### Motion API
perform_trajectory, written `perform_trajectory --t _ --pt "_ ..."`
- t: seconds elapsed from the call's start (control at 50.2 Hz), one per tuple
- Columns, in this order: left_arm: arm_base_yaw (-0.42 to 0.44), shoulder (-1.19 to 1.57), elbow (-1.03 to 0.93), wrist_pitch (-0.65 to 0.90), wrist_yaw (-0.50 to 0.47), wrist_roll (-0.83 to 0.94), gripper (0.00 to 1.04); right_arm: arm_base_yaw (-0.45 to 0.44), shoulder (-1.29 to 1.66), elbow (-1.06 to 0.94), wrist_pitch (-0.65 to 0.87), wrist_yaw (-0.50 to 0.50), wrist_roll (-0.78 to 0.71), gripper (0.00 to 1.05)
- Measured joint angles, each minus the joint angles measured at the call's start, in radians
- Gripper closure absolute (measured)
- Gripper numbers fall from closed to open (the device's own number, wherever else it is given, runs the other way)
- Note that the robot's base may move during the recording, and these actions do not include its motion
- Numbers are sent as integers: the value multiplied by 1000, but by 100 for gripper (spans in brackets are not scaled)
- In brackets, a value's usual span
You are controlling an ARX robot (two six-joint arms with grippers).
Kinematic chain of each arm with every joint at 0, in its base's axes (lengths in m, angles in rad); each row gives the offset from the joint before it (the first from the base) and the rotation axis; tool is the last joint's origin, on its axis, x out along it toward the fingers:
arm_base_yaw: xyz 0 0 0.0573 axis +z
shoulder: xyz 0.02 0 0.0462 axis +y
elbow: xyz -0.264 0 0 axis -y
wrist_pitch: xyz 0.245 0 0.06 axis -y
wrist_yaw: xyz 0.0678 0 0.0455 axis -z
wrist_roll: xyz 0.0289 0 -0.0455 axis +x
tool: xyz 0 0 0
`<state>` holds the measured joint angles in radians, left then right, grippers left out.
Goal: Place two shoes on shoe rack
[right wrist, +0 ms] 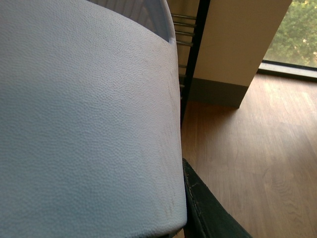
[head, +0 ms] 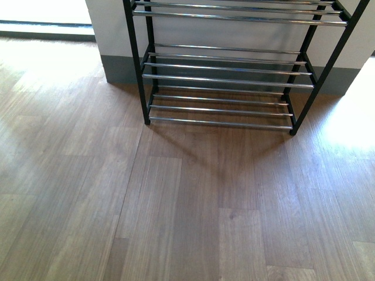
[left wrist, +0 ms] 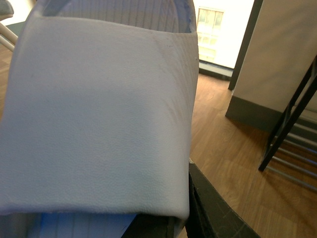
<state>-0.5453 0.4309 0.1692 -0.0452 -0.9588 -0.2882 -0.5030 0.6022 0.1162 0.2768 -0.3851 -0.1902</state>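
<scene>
The shoe rack [head: 225, 68] has a black frame and shiny silver rods. The floor [head: 176, 205] under the rack is brown wood with streaky planks. The wall [head: 111, 29] behind the rack is cream with a grey strip at the bottom. The left sandal [left wrist: 99, 114] and the right sandal [right wrist: 84, 124] are pale blue with tiny bumps.

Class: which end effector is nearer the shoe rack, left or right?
Right, probably: the shoe rack stands just behind its held sandal, whereas from the left wrist the rack sits farther off beyond that sandal.
</scene>
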Motion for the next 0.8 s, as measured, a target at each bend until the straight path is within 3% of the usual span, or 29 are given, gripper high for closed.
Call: perform_trajectory --t 0.796 --pt "4 14 -12 -53 -9 10 103 0 0 0 0 0 0 103"
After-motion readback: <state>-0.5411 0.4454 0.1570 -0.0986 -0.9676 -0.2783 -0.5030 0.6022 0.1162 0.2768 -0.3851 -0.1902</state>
